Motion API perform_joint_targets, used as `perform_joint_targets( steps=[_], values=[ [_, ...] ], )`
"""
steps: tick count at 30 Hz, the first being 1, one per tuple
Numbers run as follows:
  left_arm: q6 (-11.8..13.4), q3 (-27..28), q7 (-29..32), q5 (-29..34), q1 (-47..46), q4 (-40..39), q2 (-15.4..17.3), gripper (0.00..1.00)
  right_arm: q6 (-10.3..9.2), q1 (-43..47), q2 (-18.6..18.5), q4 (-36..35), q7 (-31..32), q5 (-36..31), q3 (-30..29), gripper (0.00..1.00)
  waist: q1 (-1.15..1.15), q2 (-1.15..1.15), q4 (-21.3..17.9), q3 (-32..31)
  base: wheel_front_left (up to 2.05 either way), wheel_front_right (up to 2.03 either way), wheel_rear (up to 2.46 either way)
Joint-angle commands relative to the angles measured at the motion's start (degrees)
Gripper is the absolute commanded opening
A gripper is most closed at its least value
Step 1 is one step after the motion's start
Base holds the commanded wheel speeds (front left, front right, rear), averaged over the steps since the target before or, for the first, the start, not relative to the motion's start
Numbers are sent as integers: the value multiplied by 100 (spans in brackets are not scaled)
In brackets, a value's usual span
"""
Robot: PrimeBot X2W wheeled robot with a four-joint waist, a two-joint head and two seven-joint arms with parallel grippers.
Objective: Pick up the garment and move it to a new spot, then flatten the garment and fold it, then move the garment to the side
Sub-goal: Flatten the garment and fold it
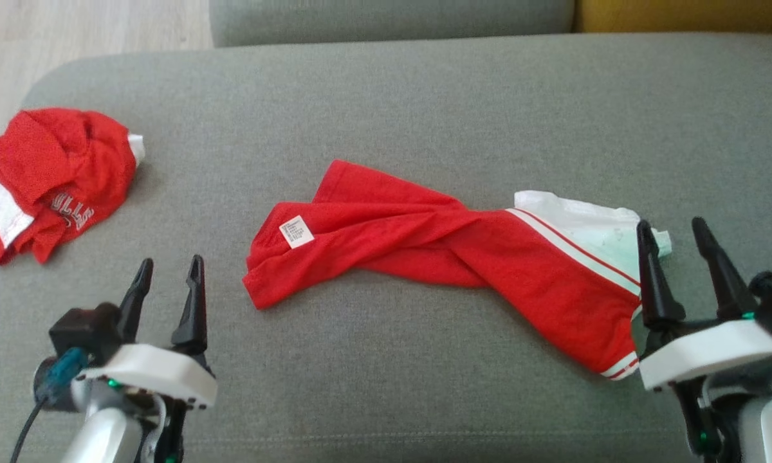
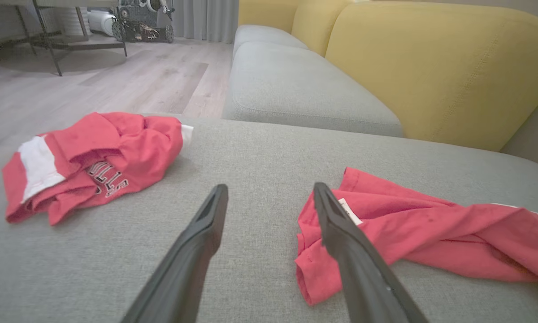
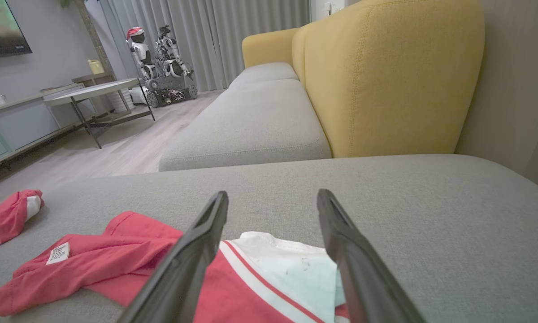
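On the grey sofa seat (image 1: 386,96), at the middle of the head view, the red garment (image 1: 463,251) lies twisted like a rope. Its long axis runs from about 9 o'clock, the red end with the white label (image 1: 296,231), to about 4 o'clock, the white-panelled end. The left gripper (image 1: 171,263), fingers spread and empty, has the red end just beside it at 3 o'clock, with a strip of bare cushion between. The right gripper (image 1: 671,225), also spread and empty, is nearer: its fingers stand over the white end, though I cannot tell if they touch it. Flattening likely means each gripper taking its own end. A crumpled red shirt (image 1: 51,180) lies well apart at 9 o'clock.
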Motion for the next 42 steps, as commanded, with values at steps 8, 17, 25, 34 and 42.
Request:
perform_joint_targets(
  steps=[8,17,25,34,42],
  values=[
    [323,202,431,136,371,-1037,358,100,-4,50,-63,-262,100,-7,140,100,0,0,-13,-238,0,0,0],
    [451,192,617,121,534,-1374,427,100,-4,68,-80,-287,126,21,145,100,0,0,6,-232,0,0,0],
    [474,169,633,125,504,-1420,449,100,-4,48,-74,-285,110,26,131,100,0,0,24,-197,0,0,0],
    [119,-24,893,-141,-29,-1076,337,100,-4,-70,-63,-307,111,28,175,100,0,0,44,21,0,0,0],
    [-537,-220,1185,-687,-841,496,-1,100,-4,-234,-50,-315,55,61,294,100,0,0,-85,364,0,0,0]
  ],
)
